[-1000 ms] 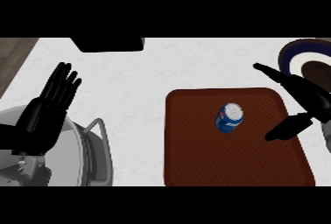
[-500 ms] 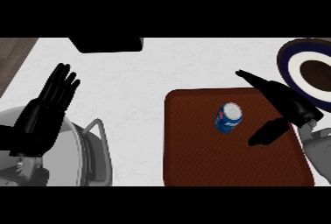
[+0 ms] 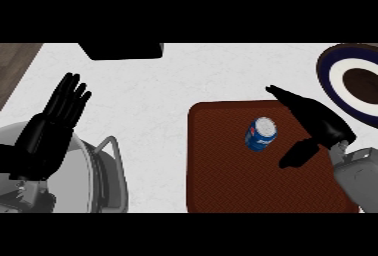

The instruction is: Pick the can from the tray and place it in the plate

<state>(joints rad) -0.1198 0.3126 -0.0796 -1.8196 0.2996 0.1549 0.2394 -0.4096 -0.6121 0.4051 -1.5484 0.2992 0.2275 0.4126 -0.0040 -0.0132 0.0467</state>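
- A white speckled counter (image 3: 184,75) is filling most of the head view, with a strip of brown wood (image 3: 15,55) showing at its upper left corner.
- A flat black object (image 3: 122,50) is lying at the top edge of the counter.
- A reddish-brown tray (image 3: 221,190) is sitting on the right half of the counter and reaching down to the lower edge.
- The blue can (image 3: 260,134) is lying in the upper middle part of the tray, with its silver top pointing up and a little to the right.
- The plate (image 3: 336,65), with a dark rim, a white ring and a brown centre, is standing at the upper right, just beyond the corner of the tray.
- The right hand (image 3: 321,122) is hanging over the right side of the tray, just beside the can; its fingers are stretched straight and its thumb is spread wide, so it is holding nothing.
- The left hand (image 3: 52,135) is resting at the left edge, fingers straight and pointing up, well apart from the tray.
- A round grey vessel (image 3: 103,175) with a handle is showing at the lower left, partly under the left hand.
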